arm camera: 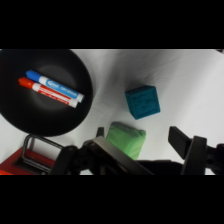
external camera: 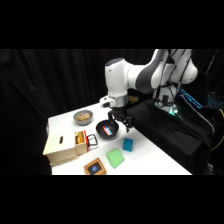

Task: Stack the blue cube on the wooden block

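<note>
Clearly the blue cube sits teal, embossed, alone on white table.

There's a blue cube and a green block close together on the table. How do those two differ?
The blue cube is a deep teal and about as tall as it is wide; the green block is pale green and flatter. In the wrist view the cube lies fully in sight, while the green block is partly hidden behind the gripper's dark linkage. Both rest on the white table, apart from each other, untouched.
</note>
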Available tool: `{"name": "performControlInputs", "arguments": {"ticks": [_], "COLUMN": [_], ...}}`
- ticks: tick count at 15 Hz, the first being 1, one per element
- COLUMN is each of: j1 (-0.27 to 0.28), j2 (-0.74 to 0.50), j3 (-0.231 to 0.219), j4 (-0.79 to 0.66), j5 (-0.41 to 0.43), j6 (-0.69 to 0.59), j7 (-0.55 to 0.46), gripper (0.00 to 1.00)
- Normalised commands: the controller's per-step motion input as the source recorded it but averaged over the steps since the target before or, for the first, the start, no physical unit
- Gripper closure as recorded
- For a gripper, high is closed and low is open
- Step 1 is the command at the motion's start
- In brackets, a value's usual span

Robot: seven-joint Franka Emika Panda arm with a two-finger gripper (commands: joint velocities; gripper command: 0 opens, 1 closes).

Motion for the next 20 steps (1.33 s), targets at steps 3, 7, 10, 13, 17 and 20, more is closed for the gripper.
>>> {"name": "performControlInputs", "arguments": {"ticks": [3,7,10,13,17,20], "j1": [0.043,0.030,0.020,0.023,0.023,-0.003], "j2": [0.12,0.11,0.14,0.11,0.06,0.07], "j3": [0.051,0.016,0.006,0.032,0.047,0.046], "j4": [-0.11,-0.10,-0.06,-0.05,-0.05,-0.02], "j5": [-0.135,-0.246,-0.245,-0.186,-0.151,-0.124], "j6": [0.36,0.39,0.33,0.28,0.21,0.17], "j7": [-0.04,0.06,0.08,0.09,0.10,0.07], "gripper": [0.00,0.00,0.00,0.00,0.00,0.00]}}
